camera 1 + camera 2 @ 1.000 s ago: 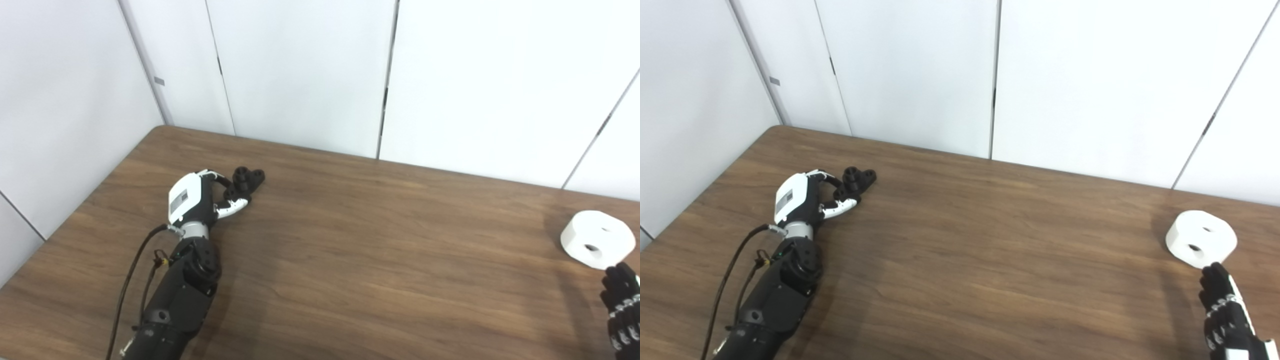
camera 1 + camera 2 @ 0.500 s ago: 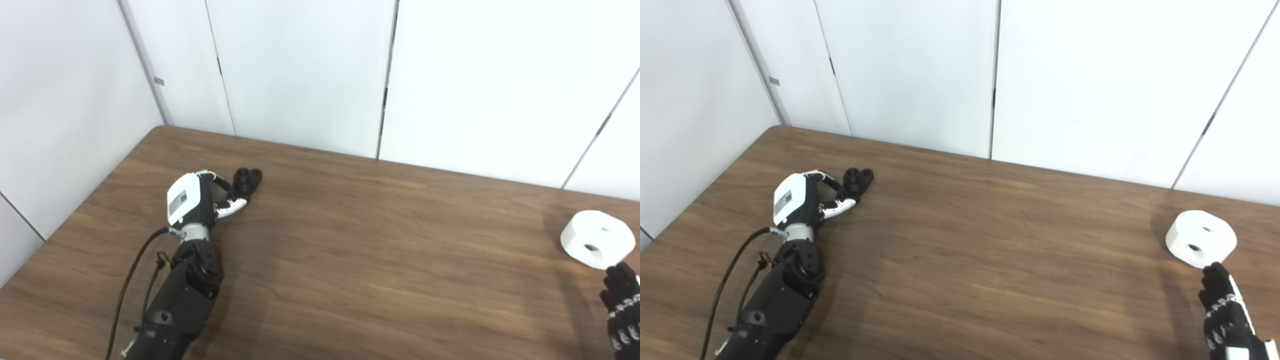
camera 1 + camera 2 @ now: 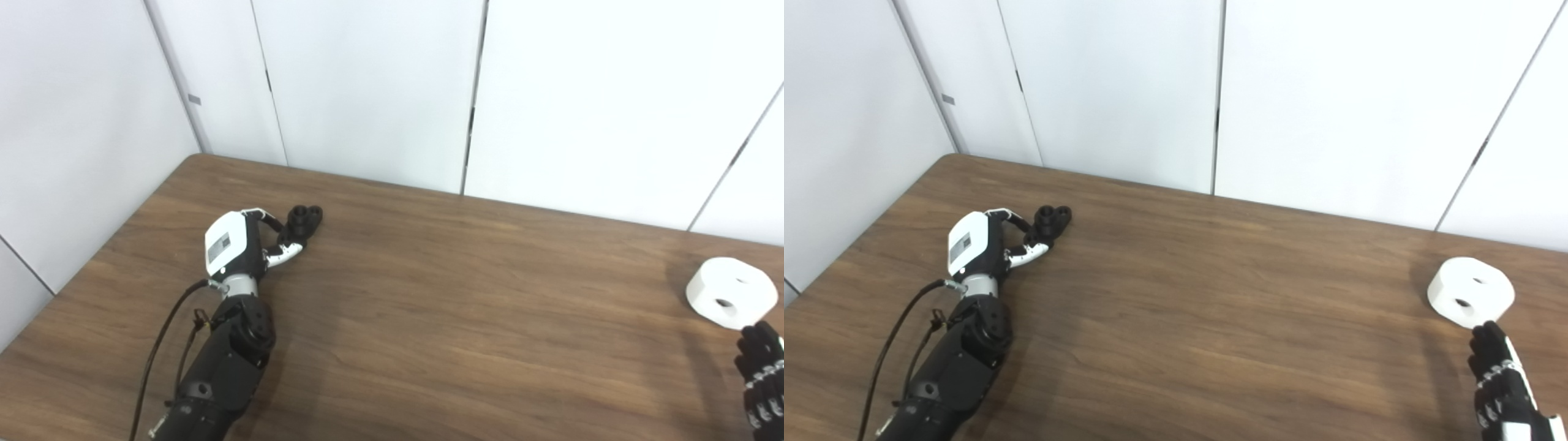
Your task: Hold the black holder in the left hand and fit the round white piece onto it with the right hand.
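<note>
L hand [image 3: 245,248] fingers curled on black holder [image 3: 301,220], grip looks partial, could slip. R hand [image 3: 1497,380] near white piece [image 3: 1471,291], empty; openness unclear.

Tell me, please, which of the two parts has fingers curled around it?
The black holder, in the left hand; the white round piece lies free.

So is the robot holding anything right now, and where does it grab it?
The left hand has its fingers around the near end of the black holder, which looks still down on the table. The right hand holds nothing.
</note>
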